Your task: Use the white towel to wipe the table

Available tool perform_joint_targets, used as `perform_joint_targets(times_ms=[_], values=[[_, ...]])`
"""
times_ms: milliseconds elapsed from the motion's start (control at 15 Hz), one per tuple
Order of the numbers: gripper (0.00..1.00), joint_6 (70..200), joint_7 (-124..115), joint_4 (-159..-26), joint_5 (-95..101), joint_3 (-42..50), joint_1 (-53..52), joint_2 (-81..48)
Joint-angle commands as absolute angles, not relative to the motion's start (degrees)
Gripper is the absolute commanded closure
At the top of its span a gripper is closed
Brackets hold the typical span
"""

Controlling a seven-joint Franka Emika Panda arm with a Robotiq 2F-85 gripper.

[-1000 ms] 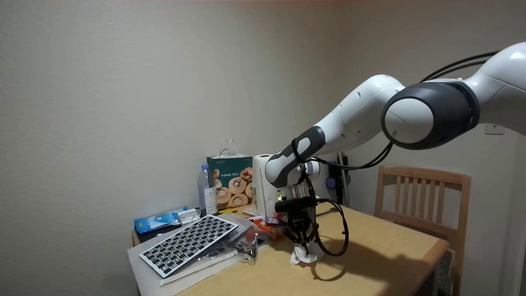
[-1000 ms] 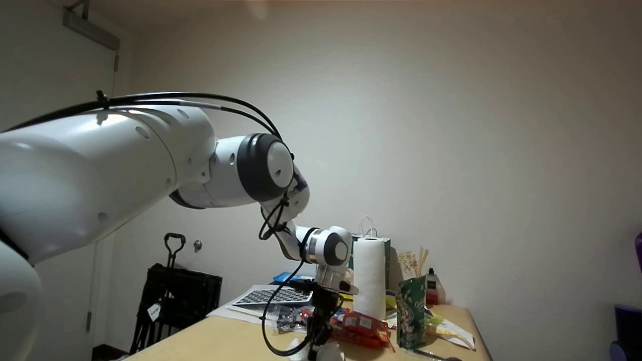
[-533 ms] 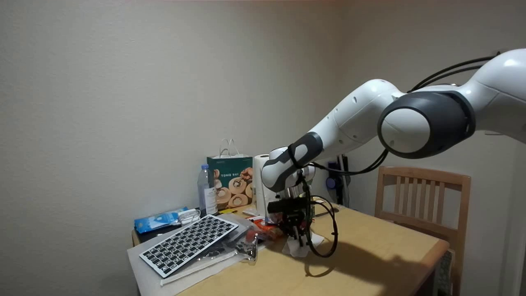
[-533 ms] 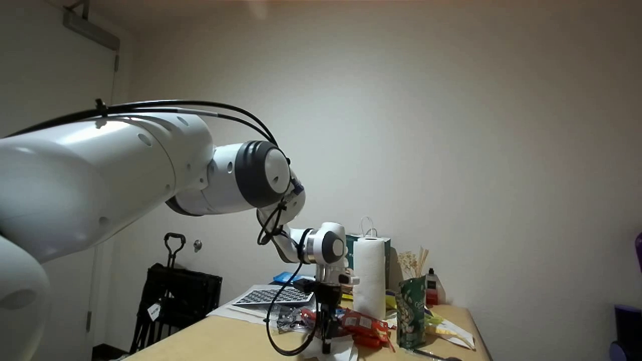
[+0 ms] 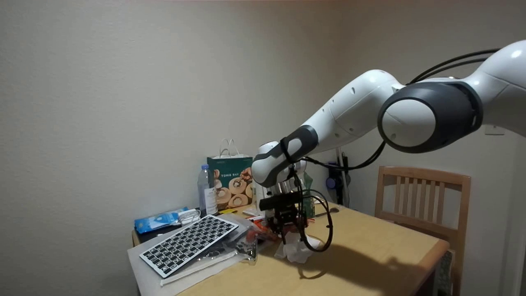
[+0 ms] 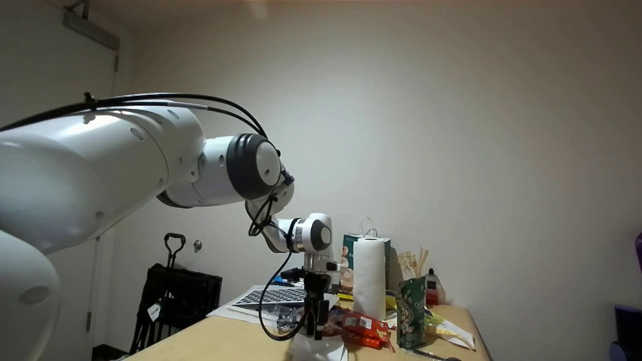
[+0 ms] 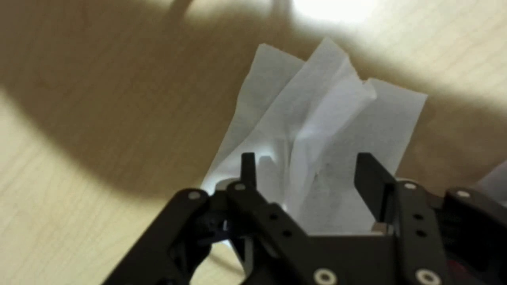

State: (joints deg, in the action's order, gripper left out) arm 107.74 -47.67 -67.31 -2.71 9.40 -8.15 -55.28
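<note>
You've got the green bag (image 5: 230, 181) & green pouch (image 6: 411, 316) upright on the table (image 5: 370, 230), contents hidden, & your gripper (image 7: 305, 170), fingers pressed together at the white towel (image 7: 313, 118) a sec ago, now has 'em spread over it, w/ the towel lying loosely folded btwn the fingertips in wrist cam.

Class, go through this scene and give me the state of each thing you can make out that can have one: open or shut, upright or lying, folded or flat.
Gripper, open, holding nothing
White towel, creased, partly folded over itself, lying ungripped on the table
Paper-towel roll, upright
Plastic bottle, upright, capped
Checkered board, face up
Green paper bag, upright
Green pouch, upright
Red packet, lying down; cannot tell whether opened
</note>
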Motion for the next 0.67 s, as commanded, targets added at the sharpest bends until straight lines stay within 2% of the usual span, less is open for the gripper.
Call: perform_joint_targets(times_ms=[0, 267, 333, 600], values=[[0.03, 111.5, -48.5, -75.8, 0.1, 9.1, -9.9, -47.5], [0.00, 116.9, -49.7, -82.2, 3.4, 9.5, -12.2, -42.2], [0.00, 113.0, -48.2, -74.7, 2.1, 8.2, -10.4, -47.2], [0.00, 114.6, -48.5, -78.2, 2.9, 8.3, -11.1, -44.6]])
